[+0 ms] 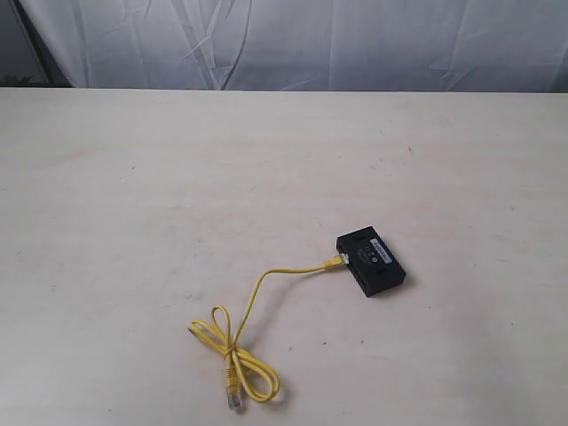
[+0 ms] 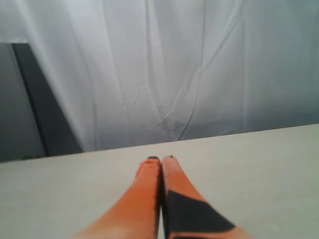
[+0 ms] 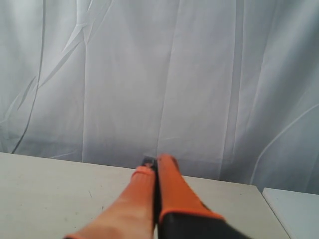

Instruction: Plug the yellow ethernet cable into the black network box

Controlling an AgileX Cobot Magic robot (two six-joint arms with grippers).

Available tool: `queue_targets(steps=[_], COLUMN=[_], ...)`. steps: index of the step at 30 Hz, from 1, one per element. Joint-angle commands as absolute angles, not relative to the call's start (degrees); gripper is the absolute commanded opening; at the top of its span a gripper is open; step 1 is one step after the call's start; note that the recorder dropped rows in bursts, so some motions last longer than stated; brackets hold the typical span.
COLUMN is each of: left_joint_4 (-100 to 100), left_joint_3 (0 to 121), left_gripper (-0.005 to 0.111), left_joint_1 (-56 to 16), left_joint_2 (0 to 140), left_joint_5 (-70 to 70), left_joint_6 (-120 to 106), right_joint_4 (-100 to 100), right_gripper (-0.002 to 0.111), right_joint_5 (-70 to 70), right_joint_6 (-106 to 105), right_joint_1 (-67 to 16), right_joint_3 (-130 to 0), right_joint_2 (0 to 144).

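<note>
As both hover, left claw [image 2: 160, 159] and right claw [image 3: 156, 160] sit pinched together, empty.

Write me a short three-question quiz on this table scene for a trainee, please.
1. True or false: the yellow cable lies wholly apart from the black box.
2. In the wrist views, the left gripper and right gripper are: A) both wide open; B) both shut; C) one open, one shut.
3. Which stretch of the cable is looped: near the box or near the free plug?
Key: 1 false, one end meets the box's side; 2 B; 3 near the free plug.
</note>
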State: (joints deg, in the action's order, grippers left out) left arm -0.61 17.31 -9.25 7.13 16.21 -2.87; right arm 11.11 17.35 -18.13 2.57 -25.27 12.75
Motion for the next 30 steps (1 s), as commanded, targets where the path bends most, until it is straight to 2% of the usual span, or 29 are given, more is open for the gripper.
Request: queue_targets(steps=[1, 14, 30], left_joint_4=[-1.3, -1.5, -1.4], left_joint_3=[12.3, 0.0, 0.0], left_gripper=[0.0, 0.0, 0.0], left_joint_1=[-4.2, -2.2, -2.2], left_joint_2=[3.1, 0.0, 0.0], left_joint_5=[16.3, 14.3, 13.3], left_joint_6=[-1.7, -1.7, -1.7], right_joint_4=[11.3, 11.3, 11.3], right_gripper=[-0.001, -0.001, -0.001], right_joint_5=[17.1, 17.4, 17.4], right_joint_6=[-18.1, -18.1, -18.1], right_joint_1=[2.9, 2.9, 2.9], right_joint_3=[-25.0, -25.0, -25.0], right_joint_2=[12.5, 12.5, 12.5])
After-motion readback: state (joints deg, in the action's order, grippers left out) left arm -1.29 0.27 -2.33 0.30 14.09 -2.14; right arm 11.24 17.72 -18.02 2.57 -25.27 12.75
